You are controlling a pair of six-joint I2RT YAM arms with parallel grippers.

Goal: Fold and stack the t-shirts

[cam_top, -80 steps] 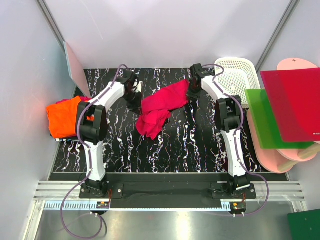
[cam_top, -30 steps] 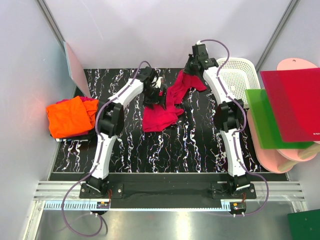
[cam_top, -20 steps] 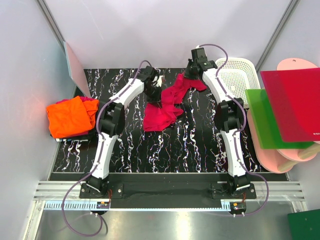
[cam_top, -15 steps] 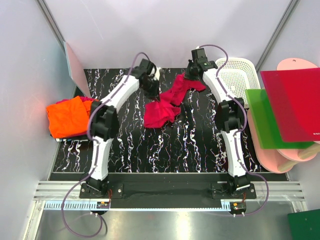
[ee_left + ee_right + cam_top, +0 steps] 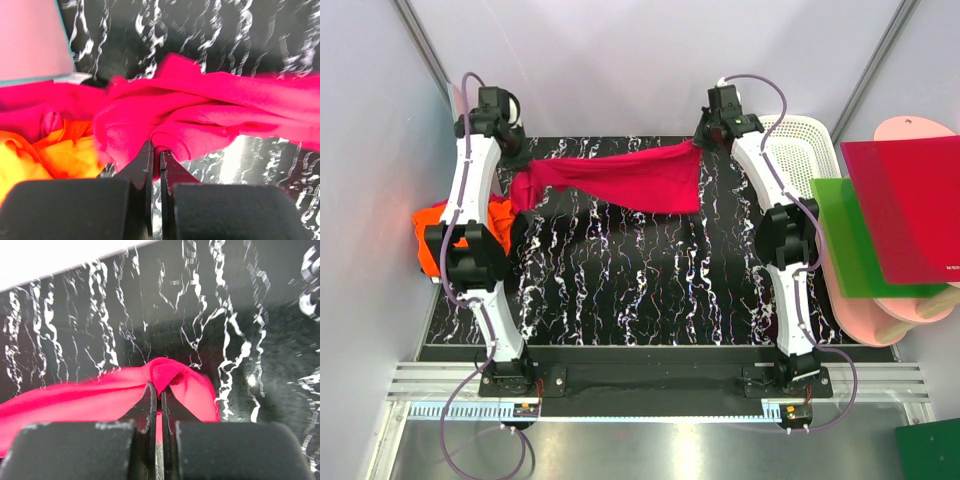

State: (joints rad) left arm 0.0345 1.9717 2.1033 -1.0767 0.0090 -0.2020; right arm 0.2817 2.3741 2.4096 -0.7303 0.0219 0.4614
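Red t-shirt [image 5: 620, 182] between left gripper [image 5: 156, 150], right gripper [image 5: 157, 390] (pinches clear only wrist-side)

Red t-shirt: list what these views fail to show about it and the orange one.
- Top view: red t-shirt is stretched out; which parts the left gripper and right gripper pinch is unclear.
- Top view: left arm covers part of the orange t-shirt; its fold is hidden.
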